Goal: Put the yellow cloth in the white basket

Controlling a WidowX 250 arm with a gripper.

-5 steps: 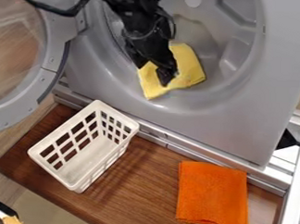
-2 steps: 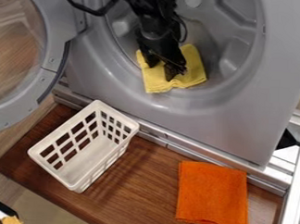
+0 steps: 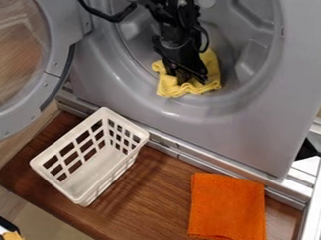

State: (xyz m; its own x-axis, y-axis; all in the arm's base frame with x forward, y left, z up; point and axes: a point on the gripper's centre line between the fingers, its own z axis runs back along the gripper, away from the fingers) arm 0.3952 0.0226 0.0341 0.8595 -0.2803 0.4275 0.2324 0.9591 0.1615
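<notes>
Yellow cloth (image 3: 169,87), one piece, lies rumpled in the grey round opening (image 3: 223,105) under the gripper (image 3: 186,79); whether the jaws are spread or pinching it, I cannot tell. The opening's lower lip stands between it and one white basket (image 3: 98,172). One orange cloth (image 3: 228,208) shares the wooden bench (image 3: 143,206). One door (image 3: 56,64) stands open.

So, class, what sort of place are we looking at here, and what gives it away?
Probably a laundry area: a front-loading machine with its round door open, a white basket beneath, and an orange cloth nearby.
</notes>
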